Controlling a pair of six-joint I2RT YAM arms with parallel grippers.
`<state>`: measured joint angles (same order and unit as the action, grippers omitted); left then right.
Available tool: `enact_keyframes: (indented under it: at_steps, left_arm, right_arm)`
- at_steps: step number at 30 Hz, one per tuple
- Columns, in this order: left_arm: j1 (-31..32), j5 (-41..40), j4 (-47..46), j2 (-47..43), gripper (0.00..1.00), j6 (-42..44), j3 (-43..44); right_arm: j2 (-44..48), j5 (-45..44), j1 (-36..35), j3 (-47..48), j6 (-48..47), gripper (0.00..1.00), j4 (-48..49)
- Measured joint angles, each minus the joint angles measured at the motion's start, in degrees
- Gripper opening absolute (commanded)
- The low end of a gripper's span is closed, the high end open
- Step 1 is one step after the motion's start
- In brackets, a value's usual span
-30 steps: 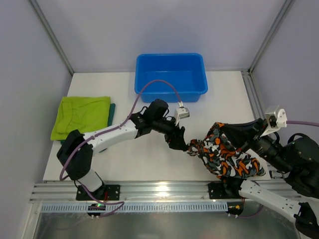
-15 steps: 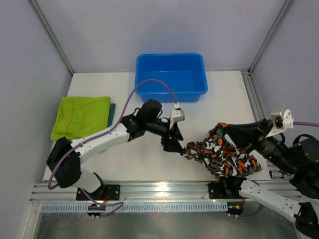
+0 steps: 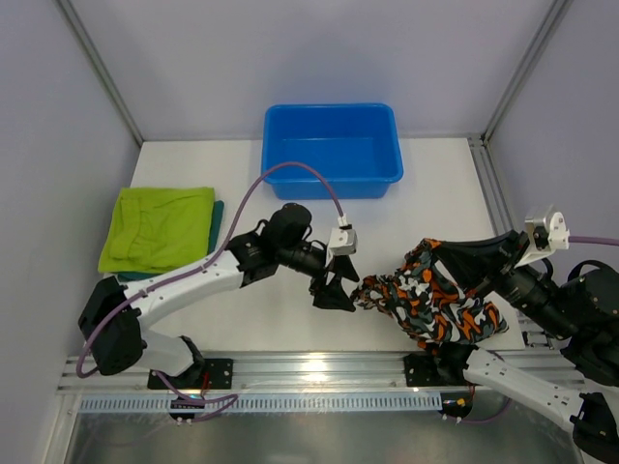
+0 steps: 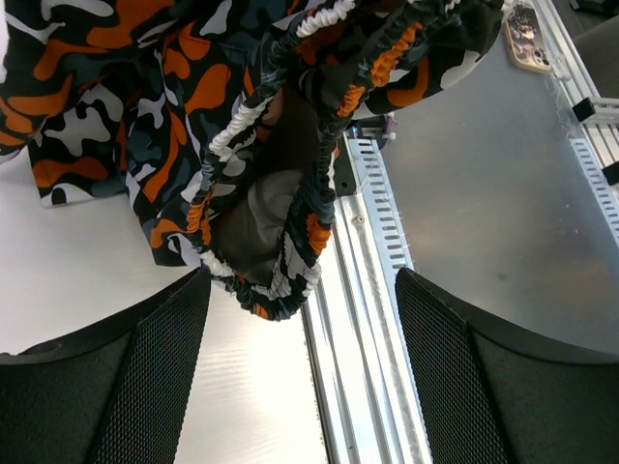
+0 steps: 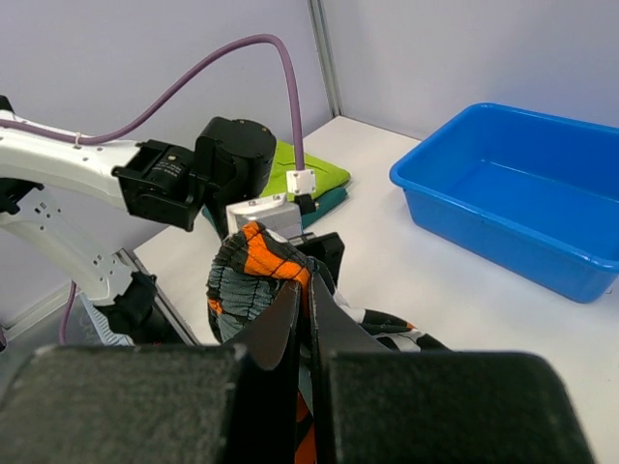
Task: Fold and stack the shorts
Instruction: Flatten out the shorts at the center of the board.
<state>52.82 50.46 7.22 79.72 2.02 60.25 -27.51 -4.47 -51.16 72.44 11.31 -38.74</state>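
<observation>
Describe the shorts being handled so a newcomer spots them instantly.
From the blue tub at the table's far edge, come toward the near right corner. There the camouflage shorts hang bunched from the shut fingers of the right gripper. Only they are printed orange, black, white and grey; the lime shorts and teal shorts lie stacked flat at the left.

Waistband of camouflage shorts (image 4: 184, 106) dangling between spread left gripper (image 4: 302, 282), seemingly untouched, table (image 4: 68, 266) edge and slotted rail (image 4: 380, 253) beneath
</observation>
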Motion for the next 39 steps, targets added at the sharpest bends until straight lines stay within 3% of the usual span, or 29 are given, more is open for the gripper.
enact_keyframes:
  at_steps: [6,11,12,13,16,17,24,28,31,35,39]
  left_arm:
    - [1.03,-1.64,0.50,3.32,0.79,1.55,0.07]
    - [1.84,-3.93,0.92,6.54,0.70,1.68,0.07]
    - [1.97,-4.46,0.96,7.02,0.65,1.66,0.07]
    - [2.01,-5.05,1.05,7.45,0.46,1.60,0.07]
    - [2.21,-8.13,2.84,8.17,0.03,1.97,0.96]
    - [2.21,-9.64,3.80,8.20,0.00,1.84,1.57]
    - [2.32,-32.57,16.94,5.77,0.00,2.34,10.99]
    - [2.29,-49.16,25.59,-1.05,0.00,0.76,18.23]
    - [2.27,-57.27,28.50,-8.28,0.00,-0.24,22.21]
    - [2.27,-62.03,29.68,-19.96,0.00,-0.61,24.06]
    - [2.32,-60.87,30.86,-27.96,0.00,-2.40,24.13]
  right_arm:
    - [-1.49,0.00,0.00,0.00,0.26,0.04,1.05]
    - [-2.51,0.02,0.00,0.00,0.61,0.04,1.57]
    - [-2.56,0.02,0.00,0.00,0.68,0.04,1.73]
    - [-2.64,0.02,0.00,0.00,0.72,0.04,1.88]
    - [-2.78,0.00,0.00,0.00,0.81,0.03,2.19]
    - [-2.86,-0.11,0.00,0.00,0.87,0.03,2.25]
    - [-7.85,-4.50,0.00,2.51,-2.75,0.04,1.66]
    - [-19.06,-9.40,0.00,12.81,-7.06,0.03,0.55]
    - [-22.05,-13.46,0.00,14.69,-8.76,0.04,2.14]
    - [-19.04,-17.92,0.00,14.69,-9.07,0.04,2.21]
    - [-11.80,-15.28,-0.15,13.46,-9.42,0.04,2.45]
